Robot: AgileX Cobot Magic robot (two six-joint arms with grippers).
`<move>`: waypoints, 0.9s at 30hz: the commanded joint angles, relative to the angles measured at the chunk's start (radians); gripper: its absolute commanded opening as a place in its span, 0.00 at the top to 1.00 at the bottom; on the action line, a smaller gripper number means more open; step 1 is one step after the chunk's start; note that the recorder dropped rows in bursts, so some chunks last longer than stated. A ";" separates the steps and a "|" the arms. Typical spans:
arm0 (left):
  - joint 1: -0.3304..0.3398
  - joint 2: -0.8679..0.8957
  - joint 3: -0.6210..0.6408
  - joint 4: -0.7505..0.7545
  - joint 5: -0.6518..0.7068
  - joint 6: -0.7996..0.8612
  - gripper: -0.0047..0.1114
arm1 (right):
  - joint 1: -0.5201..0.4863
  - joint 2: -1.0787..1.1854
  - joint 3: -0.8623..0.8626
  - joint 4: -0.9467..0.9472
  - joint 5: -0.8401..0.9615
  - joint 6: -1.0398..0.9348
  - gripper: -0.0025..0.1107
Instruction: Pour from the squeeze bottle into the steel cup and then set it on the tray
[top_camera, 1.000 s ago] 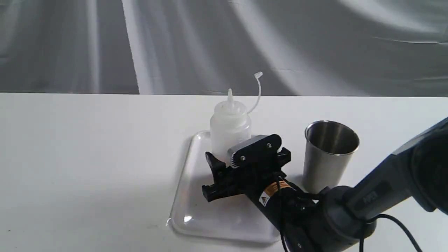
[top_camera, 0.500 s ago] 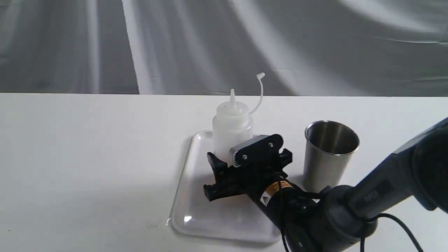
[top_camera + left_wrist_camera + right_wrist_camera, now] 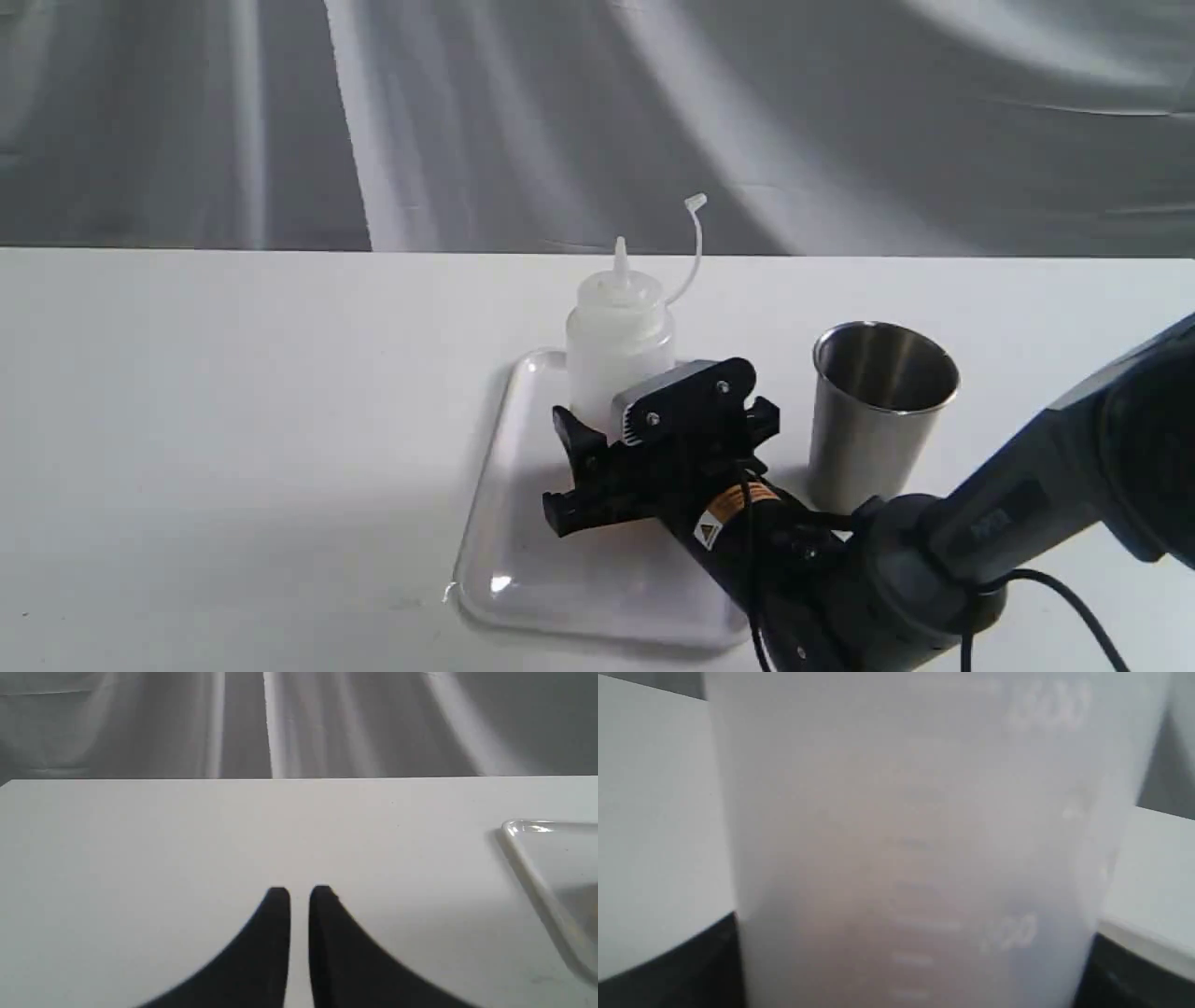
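Note:
The squeeze bottle [image 3: 619, 345] stands upright at the far part of the tray [image 3: 523, 541], nozzle up and its cap strap curling to the right. My right gripper [image 3: 658, 425] reaches in from the near right and is shut on the bottle's lower body. In the right wrist view the translucent bottle [image 3: 915, 812] fills the frame, with a black finger [image 3: 691, 961] against each side. The steel cup [image 3: 878, 411] stands upright on the table just right of the tray. My left gripper [image 3: 299, 896] hovers shut over bare table, with the tray's corner [image 3: 537, 858] off to its side.
A white table [image 3: 233, 420] runs to a grey draped backdrop [image 3: 560, 112] behind. My right arm [image 3: 980, 541] and its cable cross the near right corner, close to the cup's base.
A second ago the bottle and my right gripper stood slightly further left; both shifted a little right together. Nothing has moved in the last half second.

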 commanded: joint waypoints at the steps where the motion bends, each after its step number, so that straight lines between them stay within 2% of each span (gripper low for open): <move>1: -0.005 -0.003 0.004 0.000 -0.007 -0.005 0.89 | -0.009 -0.010 -0.006 -0.008 -0.046 0.002 0.98; 6: -0.005 -0.003 0.004 0.000 -0.007 -0.003 0.89 | -0.009 -0.010 -0.006 -0.011 -0.042 0.002 0.98; 8: -0.005 -0.003 0.004 0.000 -0.007 -0.003 0.89 | -0.009 -0.010 -0.006 -0.023 -0.037 -0.001 0.95; 11: -0.005 -0.003 0.004 0.000 -0.007 -0.003 0.89 | -0.009 -0.010 -0.006 -0.035 -0.037 -0.003 0.83; 13: -0.005 -0.003 0.004 0.000 -0.007 -0.003 0.89 | -0.009 -0.010 -0.006 -0.049 -0.034 -0.003 0.73; 14: -0.005 -0.003 0.004 0.000 -0.007 -0.003 0.89 | -0.009 -0.010 -0.006 -0.055 -0.034 -0.003 0.64; 19: -0.005 -0.003 0.004 0.000 -0.007 -0.004 0.89 | -0.009 -0.010 -0.006 -0.070 -0.034 -0.003 0.38; 22: -0.005 -0.003 0.004 0.000 -0.007 -0.004 0.89 | -0.009 -0.010 -0.006 -0.070 -0.031 -0.003 0.30; 27: -0.005 -0.003 0.004 0.000 -0.007 -0.004 0.89 | -0.009 -0.010 -0.006 -0.070 -0.013 -0.003 0.26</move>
